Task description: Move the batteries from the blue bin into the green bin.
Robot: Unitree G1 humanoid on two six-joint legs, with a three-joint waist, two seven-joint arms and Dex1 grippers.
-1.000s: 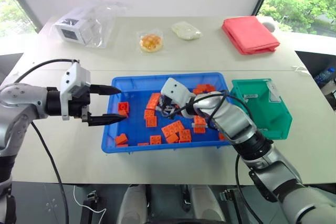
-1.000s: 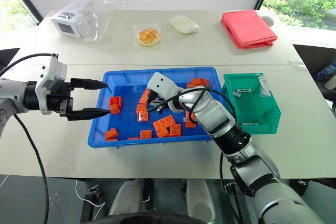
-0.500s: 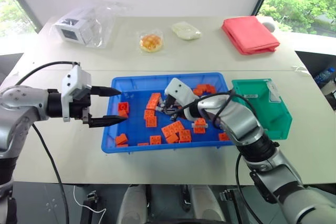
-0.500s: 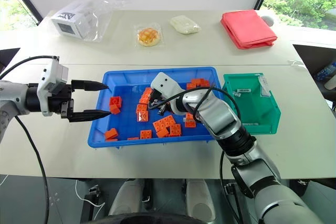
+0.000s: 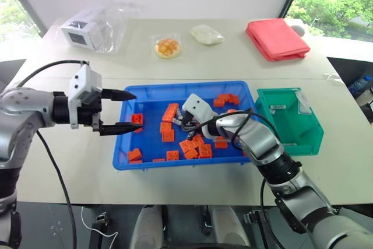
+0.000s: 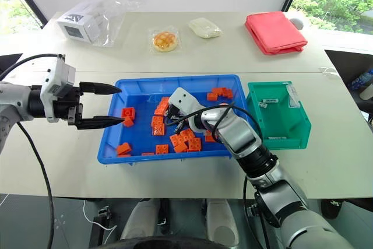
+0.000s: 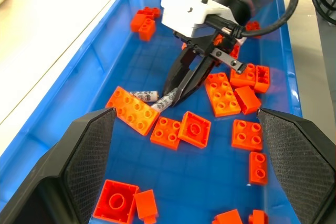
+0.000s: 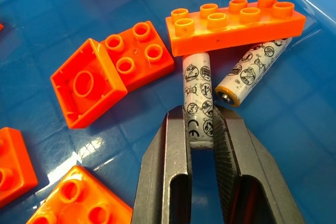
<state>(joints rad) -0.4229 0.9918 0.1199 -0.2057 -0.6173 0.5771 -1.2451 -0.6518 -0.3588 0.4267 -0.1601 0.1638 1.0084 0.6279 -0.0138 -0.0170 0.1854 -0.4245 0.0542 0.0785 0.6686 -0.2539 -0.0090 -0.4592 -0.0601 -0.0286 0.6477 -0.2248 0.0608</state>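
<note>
Silver-grey and printed with small symbols, one battery [image 8: 198,99] sits clamped between the black fingers [image 8: 169,150] of our right gripper [image 8: 200,129], low inside the blue bin [image 5: 152,91]. We see the fingers pinching its near end, while its far end touches the side of a long orange brick [image 8: 234,22]. A second battery [image 8: 251,71] lies just beside the held one, tilted away from it, its far end tucked against the same long brick. In the left wrist view we can make out both batteries on the blue floor: the one at the right gripper's tips [image 7: 167,100] and the other [image 7: 143,96] next to it, against the long brick.

Orange bricks [image 5: 191,147] lie scattered across the floor of the blue bin, some stud-up, one square brick [image 8: 87,85] turned hollow side up and touching a stud-up square brick [image 8: 138,54].

Our left gripper [image 5: 125,111] hovers at the left rim of the blue bin with its two fingers spread wide apart, holding nothing, pointing across the bin toward the right gripper.

We see the green bin [image 5: 303,138] just beside the right end of the blue bin, on the white table [image 5: 233,56]. Well apart, at the far side of the table, lie a folded red cloth [image 5: 277,38], a clear bag with a white box [image 5: 90,27] and two small wrapped items [image 5: 167,46].
</note>
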